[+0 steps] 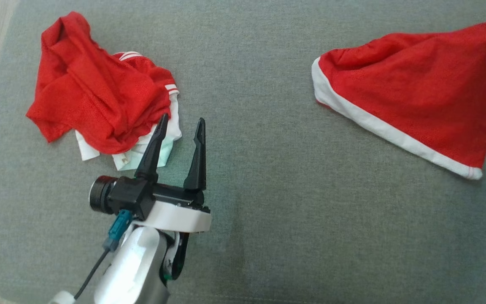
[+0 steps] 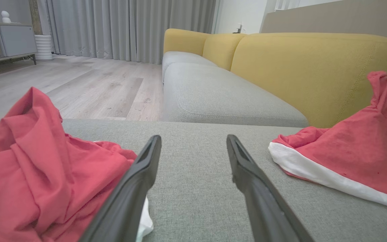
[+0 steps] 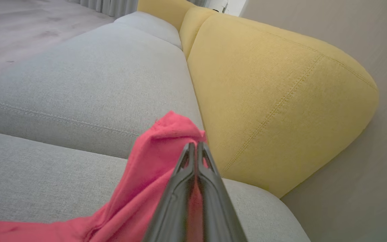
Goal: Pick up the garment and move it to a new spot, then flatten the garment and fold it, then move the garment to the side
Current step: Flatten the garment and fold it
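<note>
Pile (image 1: 99, 93) of red cloth lies left, just beside the left gripper (image 1: 182, 120), fingers apart. Right, the garment (image 1: 416, 93) trails on the cushion (image 1: 260, 169), its corner clamped in the right gripper's (image 3: 194, 145) fingers; that small pinch might slip under drag.

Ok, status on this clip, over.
Status: right pincer shut on red garment, one end lifted; left pincer open, empty, beside crumpled clothes. Nothing blocking the garment.

Cushion (image 1: 251, 126) free between pile (image 1: 99, 97), garment (image 1: 416, 97) (backrest (image 2: 314, 74) beyond).
</note>
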